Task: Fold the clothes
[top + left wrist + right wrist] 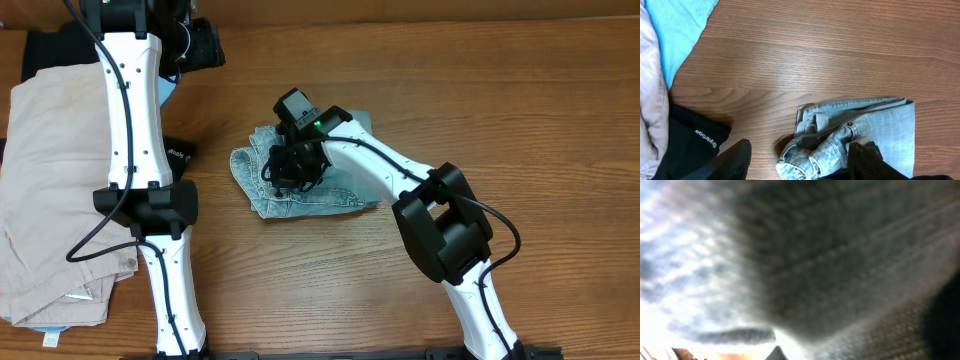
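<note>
Pressing down onto the middle of the denim shorts, the right fingers are resting in the cloth. I cannot tell whether they are clenched or released, since the right wrist view is showing only blurred denim weave. The shorts are lying partly folded in a rough bundle on the wooden worktop. Left of the shorts, a black garment with a small white logo is lying beside beige trousers. Farther off, up and left of the shorts, the left fingers are hanging spread wide, grasping nothing, and a light blue cloth is showing beyond.
</note>
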Robot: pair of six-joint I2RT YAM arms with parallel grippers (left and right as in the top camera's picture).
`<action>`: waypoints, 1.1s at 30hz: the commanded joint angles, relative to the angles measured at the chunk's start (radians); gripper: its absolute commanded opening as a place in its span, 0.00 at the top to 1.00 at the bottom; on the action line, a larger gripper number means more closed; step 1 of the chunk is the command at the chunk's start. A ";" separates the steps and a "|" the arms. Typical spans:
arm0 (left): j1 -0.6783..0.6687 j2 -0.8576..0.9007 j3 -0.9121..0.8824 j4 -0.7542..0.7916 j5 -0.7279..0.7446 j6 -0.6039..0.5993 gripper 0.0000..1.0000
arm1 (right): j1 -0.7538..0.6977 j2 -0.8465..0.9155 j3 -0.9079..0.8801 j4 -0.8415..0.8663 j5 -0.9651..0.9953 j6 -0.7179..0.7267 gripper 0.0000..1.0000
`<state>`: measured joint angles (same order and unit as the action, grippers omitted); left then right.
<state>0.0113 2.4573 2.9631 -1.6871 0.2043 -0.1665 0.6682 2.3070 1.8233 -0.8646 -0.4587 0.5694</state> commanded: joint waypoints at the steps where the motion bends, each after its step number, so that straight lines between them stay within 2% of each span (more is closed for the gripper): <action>1: 0.008 -0.026 0.017 -0.002 -0.008 -0.017 0.35 | -0.030 0.010 0.071 -0.085 -0.021 -0.034 0.96; 3: 0.007 -0.026 0.017 -0.002 -0.008 -0.018 0.35 | -0.062 -0.014 0.136 -0.162 -0.019 -0.074 0.89; 8: 0.007 -0.026 0.017 -0.002 0.000 -0.018 0.33 | -0.138 -0.084 0.277 -0.366 0.036 -0.143 0.40; 9: 0.007 -0.026 0.017 -0.002 -0.001 -0.017 0.33 | -0.152 -0.097 0.289 -0.402 0.049 -0.163 0.33; 13: 0.007 -0.026 0.017 -0.002 -0.001 -0.018 0.31 | -0.188 -0.104 0.287 -0.491 0.089 -0.269 0.31; 19: 0.007 -0.026 0.017 -0.002 -0.002 -0.017 0.28 | -0.173 -0.061 0.179 -0.491 0.114 -0.415 0.22; 22: 0.007 -0.026 0.017 -0.002 -0.002 -0.017 0.26 | -0.168 -0.051 0.106 -0.465 0.172 -0.417 0.17; 26: 0.007 -0.026 0.017 0.000 -0.002 -0.017 0.24 | -0.183 -0.051 0.005 -0.391 0.277 -0.417 0.00; 33: 0.007 -0.026 0.017 -0.001 -0.002 -0.017 0.22 | -0.312 -0.045 -0.125 -0.233 0.336 -0.371 0.00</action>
<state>0.0113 2.4573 2.9631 -1.6867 0.2047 -0.1669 0.4576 2.2410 1.7664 -1.1397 -0.2562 0.1806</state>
